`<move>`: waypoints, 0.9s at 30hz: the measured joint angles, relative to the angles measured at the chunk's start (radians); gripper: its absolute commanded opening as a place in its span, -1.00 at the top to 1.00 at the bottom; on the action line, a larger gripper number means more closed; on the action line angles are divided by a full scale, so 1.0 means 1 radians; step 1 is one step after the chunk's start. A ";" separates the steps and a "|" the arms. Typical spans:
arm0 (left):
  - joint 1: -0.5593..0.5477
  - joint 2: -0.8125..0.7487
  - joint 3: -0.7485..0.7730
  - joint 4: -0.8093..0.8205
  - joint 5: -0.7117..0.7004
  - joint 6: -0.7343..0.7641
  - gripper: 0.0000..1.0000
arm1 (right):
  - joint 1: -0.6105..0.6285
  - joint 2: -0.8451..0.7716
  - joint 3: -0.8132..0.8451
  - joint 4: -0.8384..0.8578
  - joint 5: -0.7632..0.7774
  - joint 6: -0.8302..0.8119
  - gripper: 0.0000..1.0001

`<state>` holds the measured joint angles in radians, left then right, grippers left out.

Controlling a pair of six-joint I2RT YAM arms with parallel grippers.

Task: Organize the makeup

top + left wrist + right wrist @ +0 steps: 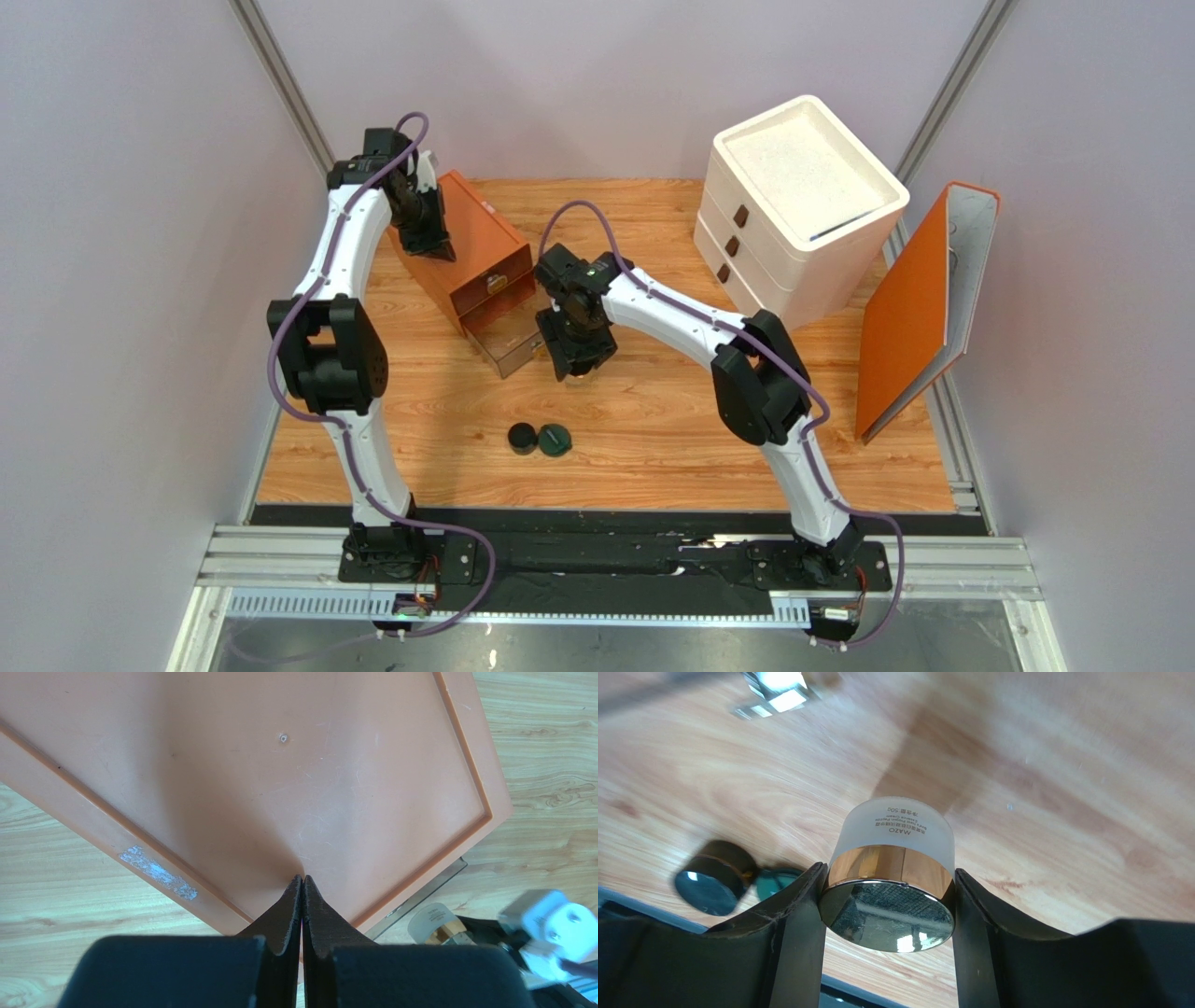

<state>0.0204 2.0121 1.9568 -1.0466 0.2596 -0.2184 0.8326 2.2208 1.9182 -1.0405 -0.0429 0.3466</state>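
My right gripper (572, 357) is shut on the gold-rimmed round jar (896, 836) and holds it off the wooden table, beside the open lower drawer (508, 340) of the orange drawer box (470, 259). The jar also shows in the left wrist view (435, 920). A black compact (523, 438) and a dark green compact (554, 440) lie side by side on the table in front of it; both also show in the right wrist view, black (713, 878) and green (773, 880). My left gripper (302, 880) is shut and empty, its tips on the orange box's top (281, 777). The little bottles are hidden.
A white drawer unit (800, 203) stands at the back right. An orange ring binder stands upright at the right side of the table. Grey walls close in the table on three sides.
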 measured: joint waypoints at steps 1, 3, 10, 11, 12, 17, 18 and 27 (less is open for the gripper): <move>0.000 0.000 0.000 0.000 0.000 0.000 1.00 | 0.000 0.000 0.018 0.007 0.000 0.000 1.00; 0.000 0.000 0.000 0.000 0.000 0.000 1.00 | 0.000 -0.001 0.066 0.029 0.000 0.000 1.00; 0.000 0.000 0.000 0.000 0.000 0.000 1.00 | 0.000 0.003 0.242 0.118 0.000 0.006 1.00; 0.000 0.000 0.000 0.000 0.000 0.000 1.00 | 0.000 0.013 0.281 0.126 0.000 0.013 1.00; 0.000 0.000 0.000 0.000 0.000 0.000 1.00 | 0.000 0.024 0.312 0.134 -0.002 0.018 1.00; 0.000 0.000 0.000 0.000 0.000 0.000 1.00 | 0.000 0.106 0.431 0.193 -0.023 0.056 0.91; 0.000 0.000 0.000 0.000 0.000 0.000 1.00 | 0.000 0.119 0.432 0.198 -0.027 0.062 0.88; 0.000 0.000 -0.002 0.002 0.003 0.000 1.00 | 0.000 0.192 0.401 0.177 -0.038 0.090 0.15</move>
<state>0.0204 2.0121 1.9553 -1.0451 0.2623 -0.2184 0.8322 2.4130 2.3196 -0.8631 -0.0811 0.4362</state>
